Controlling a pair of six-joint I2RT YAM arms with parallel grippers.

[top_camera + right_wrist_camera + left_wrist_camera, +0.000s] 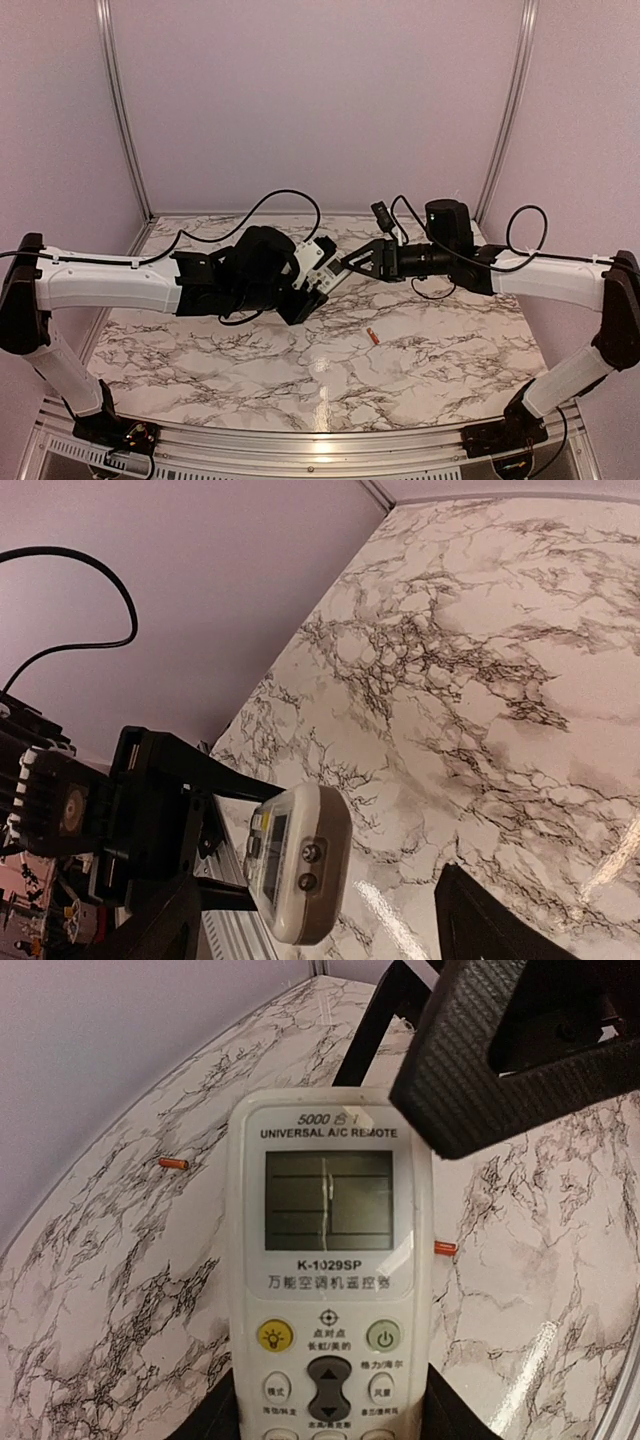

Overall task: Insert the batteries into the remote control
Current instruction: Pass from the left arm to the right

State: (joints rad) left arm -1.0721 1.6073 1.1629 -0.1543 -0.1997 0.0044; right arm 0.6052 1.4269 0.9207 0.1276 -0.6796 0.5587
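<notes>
A white marble-patterned table (200, 350) with dark grey veins, glossy enough to catch streaks of glare, fills a small booth. Plain pale lilac walls (320, 90) close it in at 9, 12 and 3 o'clock. Slim metal posts (118, 110) stand in the two back corners, and a metal rail (320, 440) runs along the 6 o'clock edge.

Two arms reach in from the sides and meet above the middle of the table. The left fingers (452, 1415) are clamped on the button end of the remote (316, 258), holding it up off the table. Its white front and grey screen face the left wrist camera. The right fingers (500, 1070) are spread apart at the remote's far end. One black finger sits in front of its 1 o'clock corner; whether it touches cannot be told.

From above, a small orange battery (372, 337) lies on the table at 5 o'clock from the remote. The left wrist view shows two batteries on the marble, well apart. One battery (173, 1163) is at 9 o'clock of the remote, and the second battery (445, 1249) peeks out at its 3 o'clock edge.
</notes>
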